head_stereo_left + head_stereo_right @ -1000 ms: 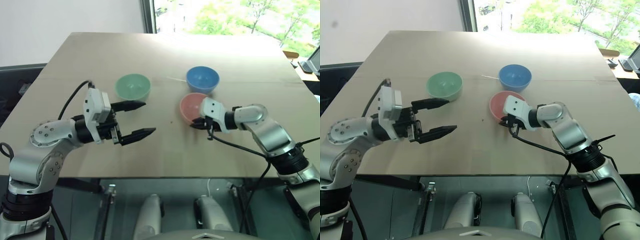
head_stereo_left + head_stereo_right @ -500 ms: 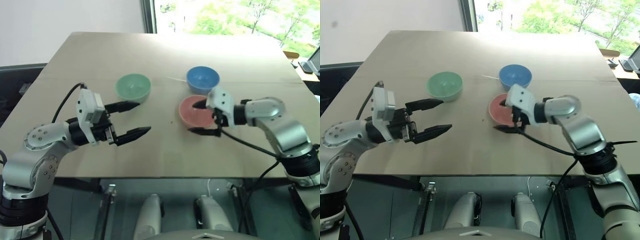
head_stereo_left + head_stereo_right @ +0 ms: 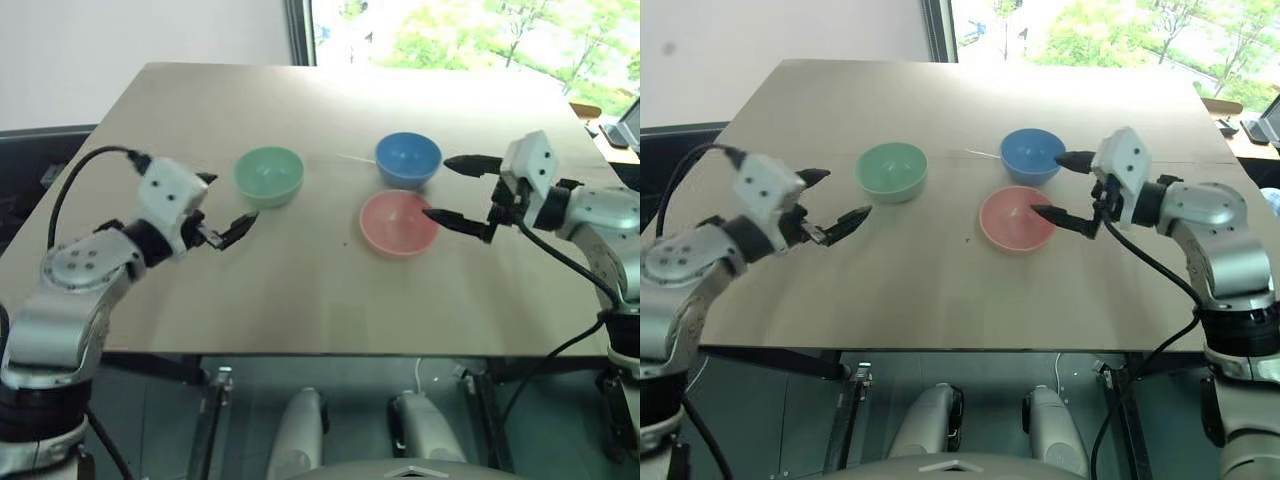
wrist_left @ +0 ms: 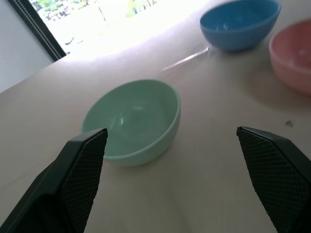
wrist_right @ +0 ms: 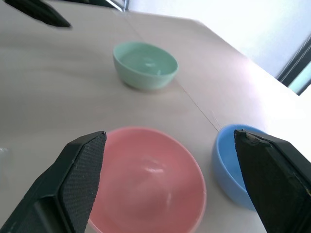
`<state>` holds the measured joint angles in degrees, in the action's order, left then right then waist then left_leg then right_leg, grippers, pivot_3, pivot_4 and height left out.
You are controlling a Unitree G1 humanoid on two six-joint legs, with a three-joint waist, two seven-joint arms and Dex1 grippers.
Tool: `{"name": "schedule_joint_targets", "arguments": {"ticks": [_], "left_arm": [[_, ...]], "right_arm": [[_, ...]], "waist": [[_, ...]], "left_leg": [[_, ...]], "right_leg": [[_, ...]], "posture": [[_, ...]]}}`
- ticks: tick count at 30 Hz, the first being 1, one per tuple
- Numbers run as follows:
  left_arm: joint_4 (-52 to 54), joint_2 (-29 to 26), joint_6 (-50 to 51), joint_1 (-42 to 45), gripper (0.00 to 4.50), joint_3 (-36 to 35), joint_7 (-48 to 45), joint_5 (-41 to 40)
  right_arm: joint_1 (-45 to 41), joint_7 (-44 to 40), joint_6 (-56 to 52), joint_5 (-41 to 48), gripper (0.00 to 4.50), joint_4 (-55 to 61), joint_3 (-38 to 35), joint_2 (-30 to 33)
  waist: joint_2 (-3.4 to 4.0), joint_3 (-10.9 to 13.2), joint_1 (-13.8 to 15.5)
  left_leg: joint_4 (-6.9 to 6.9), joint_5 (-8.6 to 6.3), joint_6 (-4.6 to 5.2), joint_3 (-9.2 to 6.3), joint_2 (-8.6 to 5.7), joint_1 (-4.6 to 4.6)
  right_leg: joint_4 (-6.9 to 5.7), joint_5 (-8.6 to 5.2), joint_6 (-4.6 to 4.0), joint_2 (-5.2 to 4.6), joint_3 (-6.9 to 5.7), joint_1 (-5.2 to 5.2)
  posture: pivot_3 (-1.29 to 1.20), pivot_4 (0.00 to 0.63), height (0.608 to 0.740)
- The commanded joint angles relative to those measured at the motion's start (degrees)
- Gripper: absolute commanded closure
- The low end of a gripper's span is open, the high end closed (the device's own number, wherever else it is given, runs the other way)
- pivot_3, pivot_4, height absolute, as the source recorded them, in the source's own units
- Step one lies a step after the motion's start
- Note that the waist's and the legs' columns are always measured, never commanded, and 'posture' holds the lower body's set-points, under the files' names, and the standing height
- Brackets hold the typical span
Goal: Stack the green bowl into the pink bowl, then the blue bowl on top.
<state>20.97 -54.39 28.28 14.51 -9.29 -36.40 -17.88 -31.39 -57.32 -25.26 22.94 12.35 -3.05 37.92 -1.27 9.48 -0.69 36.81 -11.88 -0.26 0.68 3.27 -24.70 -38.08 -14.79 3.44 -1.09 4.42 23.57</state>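
Note:
Three bowls sit upright and apart on the tan table (image 3: 300, 290). The green bowl (image 3: 268, 175) is at the left, the blue bowl (image 3: 408, 159) at the back right, and the pink bowl (image 3: 399, 222) just in front of the blue one. My left gripper (image 3: 232, 197) hovers open and empty just left of and in front of the green bowl (image 4: 133, 121), pointing at it. At the right, my right gripper (image 3: 436, 186) stands open and empty, raised just right of the pink bowl (image 5: 146, 184) and the blue bowl (image 5: 235, 162).
A thin seam (image 3: 150, 160) crosses the tabletop at the level of the back bowls. The table's front edge (image 3: 320, 352) runs below both arms. A window (image 3: 450, 30) lies beyond the far edge. Bare tabletop spreads between the green and pink bowls.
My right gripper opened, let go of the pink bowl's rim, and rose away to the right. My left gripper swung left and turned toward the green bowl. The pink bowl stays on the table.

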Motion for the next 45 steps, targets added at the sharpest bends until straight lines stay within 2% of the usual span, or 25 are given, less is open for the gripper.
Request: {"name": "schedule_joint_targets", "arguments": {"ticks": [1, 10, 15, 21, 30, 45], "left_arm": [[-2.92, -2.55, -3.18, 5.89, 0.0, 6.93, -5.36, 5.2], [-22.23, 0.05, -9.51, 23.92, 0.0, 24.04, -14.34, 19.82], [-30.8, 3.71, -13.67, 30.19, 0.0, 26.92, -15.37, 24.85], [-37.14, 6.24, -17.98, 33.67, 0.0, 29.11, -15.15, 30.63], [-39.1, 10.24, -19.5, 35.04, 0.0, 30.01, -16.72, 35.01], [-33.38, 9.98, -11.74, 32.83, 0.0, 28.82, -18.72, 38.87]], "right_arm": [[-0.39, 0.63, -0.99, 4.0, 0.1, 4.25, -1.76, -0.61], [0.86, 3.51, -5.03, 9.18, 0.1, 8.55, -2.87, -0.88], [4.07, 5.65, -6.59, 11.27, 0.1, 10.98, -5.49, 0.4], [8.68, 7.63, -6.43, 12.15, 0.1, 13.31, -8.36, 1.54], [11.01, 8.63, -5.66, 12.02, 0.1, 13.95, -8.53, 2.19], [10.95, 8.07, -5.75, 12.83, 0.1, 14.79, -7.49, 2.68]], "waist": [[0.01, 0.01, 0.01], [0.01, 0.01, -0.06], [0.0, 0.02, 0.09], [0.0, 0.02, 0.02], [-0.01, 0.02, -0.05], [-0.01, 0.02, -0.08]], "left_leg": [[0.0, 0.0, 0.0, 0.01, 0.0, 0.01], [0.0, 0.0, 0.0, -0.01, 0.0, -0.02], [0.0, 0.0, 0.0, -0.03, 0.0, -0.07], [0.01, 0.0, 0.0, -0.04, 0.0, -0.07], [0.05, 0.0, 0.0, -0.05, 0.0, -0.07], [0.15, 0.0, 0.0, -0.07, 0.0, -0.07]], "right_leg": [[0.0, 0.0, 0.0, -0.01, 0.0, 0.0], [-0.03, 0.0, 0.0, 0.05, -0.01, 0.02], [-0.02, 0.0, 0.0, 0.05, -0.02, 0.04], [-0.04, 0.0, 0.0, 0.05, -0.02, 0.03], [-0.07, 0.0, 0.01, 0.05, -0.01, 0.03], [-0.15, 0.0, 0.01, 0.05, -0.02, 0.02]], "posture": [[0.0, 0.15, 0.74], [0.0, 0.15, 0.74], [0.0, 0.15, 0.74], [0.0, 0.15, 0.74], [0.0, 0.15, 0.74], [0.0, 0.15, 0.74]]}}
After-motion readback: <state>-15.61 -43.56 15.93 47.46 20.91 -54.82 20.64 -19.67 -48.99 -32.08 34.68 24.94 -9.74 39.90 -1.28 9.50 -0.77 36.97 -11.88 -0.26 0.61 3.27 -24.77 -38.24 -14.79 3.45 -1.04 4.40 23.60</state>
